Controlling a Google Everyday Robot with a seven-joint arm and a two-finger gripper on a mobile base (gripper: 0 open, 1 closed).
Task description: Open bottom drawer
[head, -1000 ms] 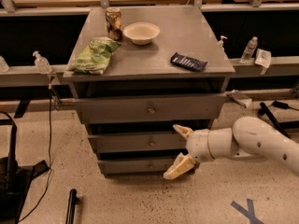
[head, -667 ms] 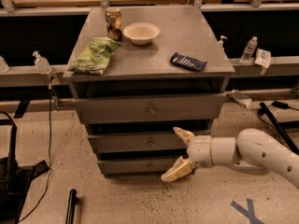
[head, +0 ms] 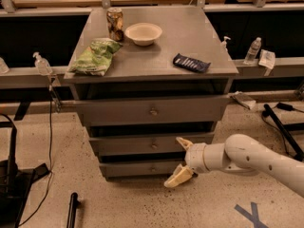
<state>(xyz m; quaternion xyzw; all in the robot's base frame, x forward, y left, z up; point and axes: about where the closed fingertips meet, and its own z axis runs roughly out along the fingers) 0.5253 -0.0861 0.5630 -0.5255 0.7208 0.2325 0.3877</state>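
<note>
The grey cabinet (head: 199, 42) has three drawer fronts stacked below its top. The bottom drawer (head: 128, 168) is the lowest and narrowest, with a small round knob (head: 153, 166) at its centre, and its front looks closed. My gripper (head: 180, 160) comes in from the right on a white arm, in front of the right part of the bottom and middle drawers. It is open: one cream finger (head: 184, 143) points up-left over the middle drawer, the other (head: 177, 177) points down-left by the bottom drawer's lower edge. Nothing is between them. The knob lies a little left of the gripper.
On the cabinet top sit a can (head: 115, 23), a white bowl (head: 143, 33), a green chip bag (head: 97, 56) and a dark snack bar (head: 191, 62). Plastic bottles (head: 252, 50) stand on side rails. A black stand (head: 12, 175) and cables lie on the speckled floor left.
My arm and open gripper have moved lower, toward the bottom drawer's knob. The drawers and items on top have not moved.
</note>
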